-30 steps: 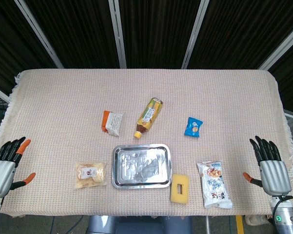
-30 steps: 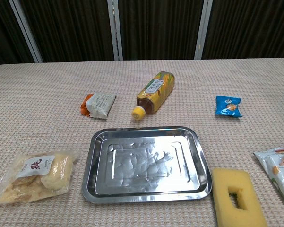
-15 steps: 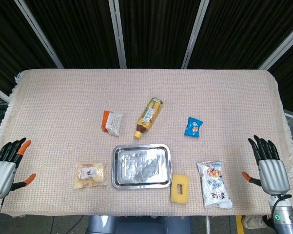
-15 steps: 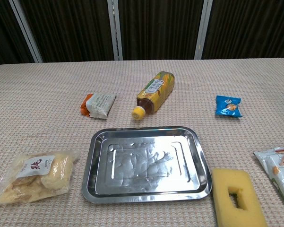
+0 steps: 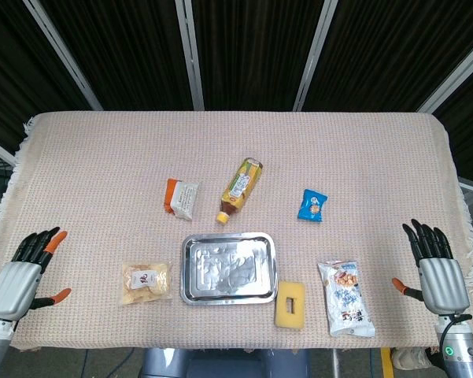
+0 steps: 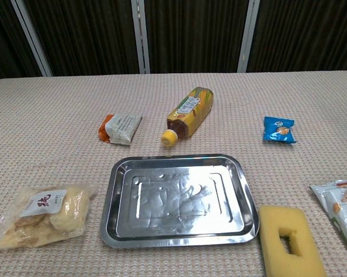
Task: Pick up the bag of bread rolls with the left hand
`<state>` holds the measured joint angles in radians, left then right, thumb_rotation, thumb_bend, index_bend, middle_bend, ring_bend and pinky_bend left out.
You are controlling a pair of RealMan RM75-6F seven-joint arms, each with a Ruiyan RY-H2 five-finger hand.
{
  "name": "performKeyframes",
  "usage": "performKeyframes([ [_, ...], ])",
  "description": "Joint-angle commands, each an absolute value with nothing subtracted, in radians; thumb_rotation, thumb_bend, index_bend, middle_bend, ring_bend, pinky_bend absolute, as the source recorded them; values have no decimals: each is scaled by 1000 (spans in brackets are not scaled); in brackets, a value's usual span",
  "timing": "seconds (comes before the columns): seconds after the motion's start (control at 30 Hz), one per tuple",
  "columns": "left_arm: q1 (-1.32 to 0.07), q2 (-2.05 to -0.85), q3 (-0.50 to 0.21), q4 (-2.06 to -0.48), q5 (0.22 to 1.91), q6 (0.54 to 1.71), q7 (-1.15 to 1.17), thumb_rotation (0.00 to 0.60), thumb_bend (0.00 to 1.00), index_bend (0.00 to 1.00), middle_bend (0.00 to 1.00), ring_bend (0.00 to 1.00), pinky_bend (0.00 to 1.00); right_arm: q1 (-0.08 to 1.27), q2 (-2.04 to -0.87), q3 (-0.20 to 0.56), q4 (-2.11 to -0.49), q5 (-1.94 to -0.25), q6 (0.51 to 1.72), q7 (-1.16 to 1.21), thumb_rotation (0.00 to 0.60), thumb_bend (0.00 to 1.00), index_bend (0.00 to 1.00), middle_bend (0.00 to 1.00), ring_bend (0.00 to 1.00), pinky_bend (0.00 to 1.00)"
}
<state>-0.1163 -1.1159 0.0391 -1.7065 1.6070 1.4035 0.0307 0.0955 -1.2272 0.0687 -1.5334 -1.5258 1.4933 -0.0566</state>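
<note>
The bag of bread rolls [image 5: 145, 282] lies flat on the tabletop [image 5: 102, 165] near its front edge, just left of the metal tray [image 5: 229, 268] and apart from it. The left hand [image 5: 22, 271] hovers at the near left corner, fingers spread and holding nothing, well apart from the bag. The right hand [image 5: 436, 269] sits at the near right corner, likewise released with fingers extended. A yellow sponge [image 5: 290, 304] lies just right of the tray's near corner, with a snack bag [image 5: 345, 298] further right. Beyond the tray, a bottle [image 5: 241, 189] lies on its side, cap toward the tray; an orange-and-white packet [image 5: 182, 198] lies to its left and a small blue packet [image 5: 312, 205] to its right.
</note>
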Motion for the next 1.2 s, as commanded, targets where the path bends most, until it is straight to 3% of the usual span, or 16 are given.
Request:
performKeyframes([
  [0.03,-155,-1134,55,-1711,1623,1334,31,600,47,24,0,0,0,95,-1228,68,-1533,-1528,1496,-56,600,0,10,0,0,0],
  [0.3,-243,-1199,67,-1710,1618,1161,99,600,47,44,0,0,0,94,-1225,67,-1536,-1527,1497,-60,600,0,10,0,0,0],
  [0.7,-348,-1296,21,-1744,1476,972,243,600,82,58,0,0,0,88,-1223,68,-1537,-1514,1497,-62,600,0,10,0,0,0],
  [0.93,-396,-1334,-6,-1750,1357,891,278,600,193,79,0,0,3,90,-1225,69,-1536,-1512,1493,-67,600,0,10,0,0,0],
  [1.2,-454,-1388,-33,-1741,1237,811,275,600,267,145,0,0,123,93,-1227,67,-1536,-1509,1484,-72,600,0,10,0,0,0],
])
